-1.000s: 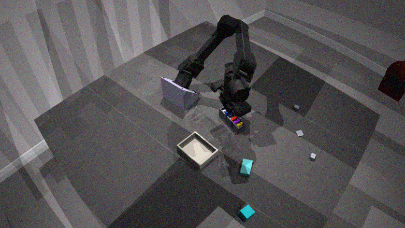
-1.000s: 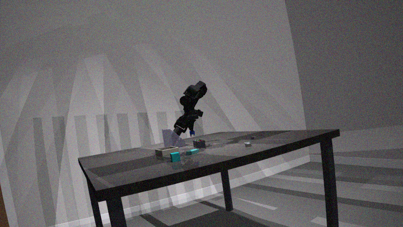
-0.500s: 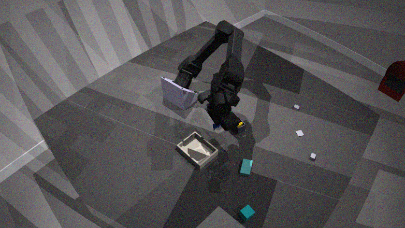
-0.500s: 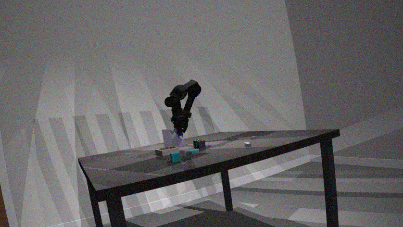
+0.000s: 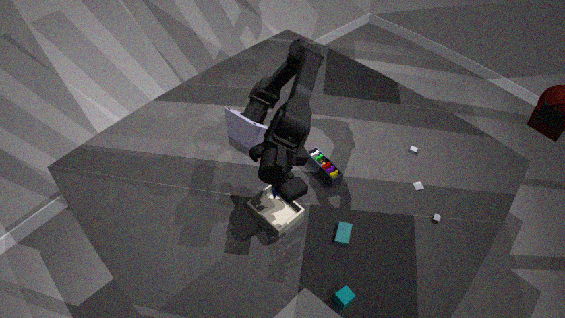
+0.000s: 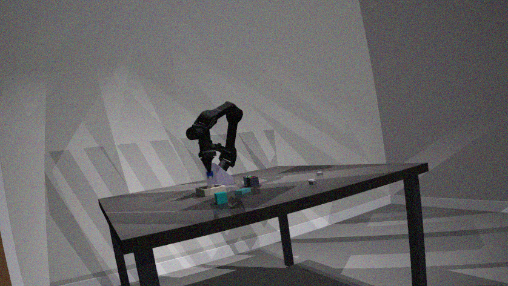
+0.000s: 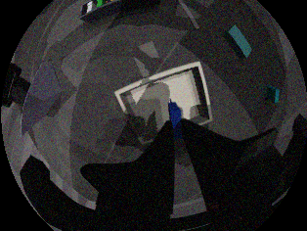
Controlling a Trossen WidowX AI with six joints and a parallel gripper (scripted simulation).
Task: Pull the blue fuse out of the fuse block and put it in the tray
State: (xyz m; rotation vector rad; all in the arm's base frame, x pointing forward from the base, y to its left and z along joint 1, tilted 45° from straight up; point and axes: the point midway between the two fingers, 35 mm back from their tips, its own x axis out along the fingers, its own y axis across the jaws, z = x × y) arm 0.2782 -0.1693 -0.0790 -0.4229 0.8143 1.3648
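Note:
My gripper (image 5: 276, 193) (image 6: 209, 173) (image 7: 176, 123) is shut on the blue fuse (image 7: 173, 112) (image 6: 209, 174) (image 5: 275, 193) and holds it above the white tray (image 5: 259, 199) (image 6: 202, 191) (image 7: 204, 86). In the wrist view the fuse hangs over the tray's inside. The dark fuse block (image 5: 325, 162) (image 6: 251, 181) stands to the right of the tray, with several coloured fuses in it. The gripper is well clear of the block.
Two teal blocks (image 5: 343, 232) (image 5: 344, 296) lie in front of the tray. A lilac wedge (image 5: 241, 128) stands in front of the arm's base. Three small grey cubes (image 5: 413, 149) (image 5: 418, 185) (image 5: 436, 217) lie to the right. A red object (image 5: 551, 110) is at the far right.

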